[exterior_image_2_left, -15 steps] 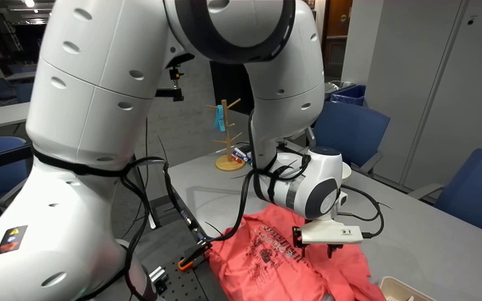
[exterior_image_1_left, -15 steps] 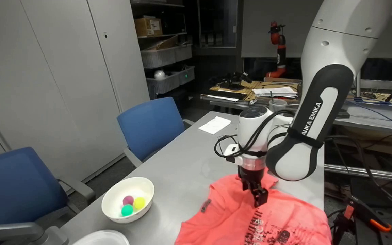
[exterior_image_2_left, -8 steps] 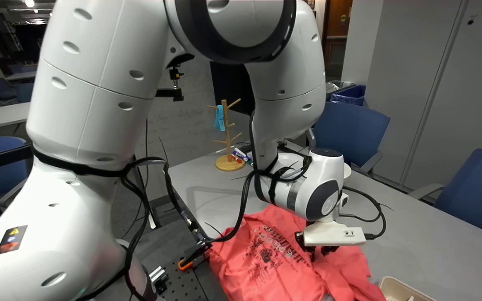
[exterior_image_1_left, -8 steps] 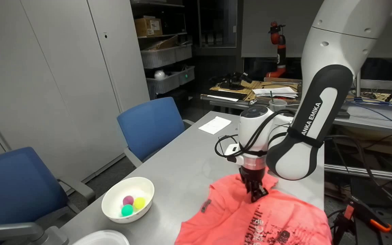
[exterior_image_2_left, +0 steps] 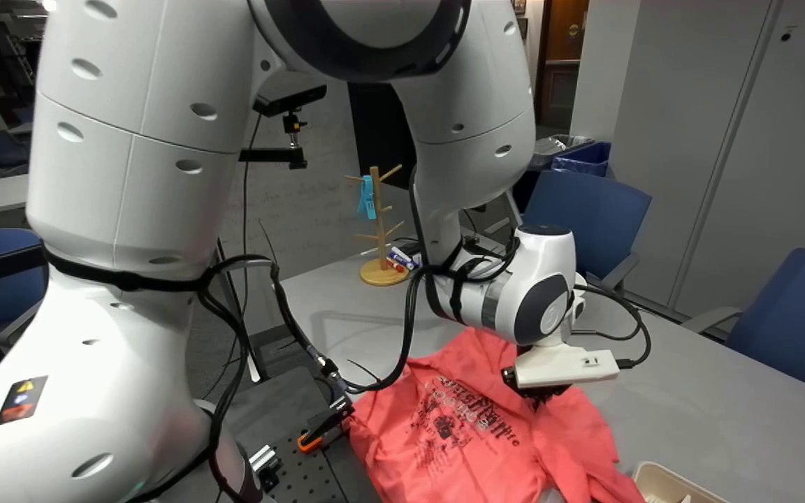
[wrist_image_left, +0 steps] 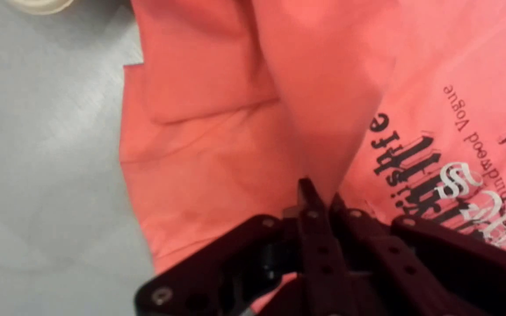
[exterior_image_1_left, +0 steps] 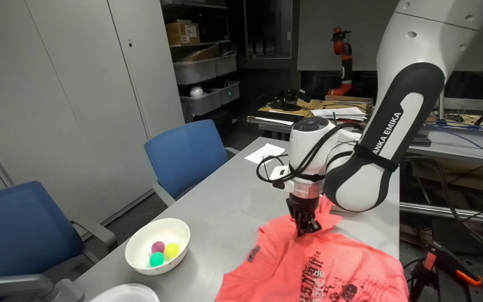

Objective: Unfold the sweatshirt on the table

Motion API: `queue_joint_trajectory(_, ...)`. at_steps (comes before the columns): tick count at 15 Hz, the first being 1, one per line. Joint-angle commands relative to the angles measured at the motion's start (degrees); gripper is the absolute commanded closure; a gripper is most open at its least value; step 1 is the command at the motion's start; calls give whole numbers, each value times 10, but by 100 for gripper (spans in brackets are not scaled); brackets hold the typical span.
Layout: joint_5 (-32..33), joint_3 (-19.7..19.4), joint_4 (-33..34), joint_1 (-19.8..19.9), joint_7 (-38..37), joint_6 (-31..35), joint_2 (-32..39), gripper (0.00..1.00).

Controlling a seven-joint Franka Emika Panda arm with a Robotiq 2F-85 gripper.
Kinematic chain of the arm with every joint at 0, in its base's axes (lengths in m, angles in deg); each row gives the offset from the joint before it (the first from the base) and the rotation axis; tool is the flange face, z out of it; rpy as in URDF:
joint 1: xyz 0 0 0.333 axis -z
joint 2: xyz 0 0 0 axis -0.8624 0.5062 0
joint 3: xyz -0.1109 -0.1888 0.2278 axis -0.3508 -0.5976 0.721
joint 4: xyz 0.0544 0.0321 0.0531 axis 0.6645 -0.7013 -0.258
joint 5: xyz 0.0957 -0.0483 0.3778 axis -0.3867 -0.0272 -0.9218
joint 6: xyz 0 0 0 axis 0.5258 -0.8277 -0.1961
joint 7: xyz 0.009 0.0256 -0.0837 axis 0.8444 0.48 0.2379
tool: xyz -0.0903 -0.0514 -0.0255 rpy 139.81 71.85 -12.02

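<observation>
The coral-pink sweatshirt (exterior_image_1_left: 283, 268) with dark lettering lies partly folded and wrinkled on the grey table (exterior_image_1_left: 224, 226); it also shows in an exterior view (exterior_image_2_left: 437, 447) beneath the arm. From above, in the wrist view, a flap of the sweatshirt (wrist_image_left: 336, 109) narrows to a pinched point between the fingertips. My gripper (wrist_image_left: 321, 188) is shut on that fold, its two fingers close together with cloth between them. In both exterior views the gripper (exterior_image_1_left: 308, 230) points down just over the cloth, near its plain edge beside the print. The very tips are partly hidden by fabric.
A white bowl (exterior_image_1_left: 138, 251) with three coloured balls stands on the table, near a white plate (exterior_image_1_left: 126, 293). Paper (exterior_image_1_left: 258, 154) lies farther along. A beige container (exterior_image_2_left: 654, 482) sits close to the sweatshirt; a wooden stand (exterior_image_2_left: 383, 271) rises at a table corner. Blue chairs flank the table.
The gripper has gone from open to shut, gathering a fold of cloth. It has since risen a little and moved away from the print, drawing the fold along and baring more lettering.
</observation>
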Motion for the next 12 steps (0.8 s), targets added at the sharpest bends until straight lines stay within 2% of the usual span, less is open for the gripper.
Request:
queue_joint_trajectory(1,-46,54,-14,11,37,2,-51,99)
queue_joint_trajectory(5,-139,138,0,21,66,11,-62,99)
queue_joint_trajectory(12,-343,306,39,55,152,0,-49,99)
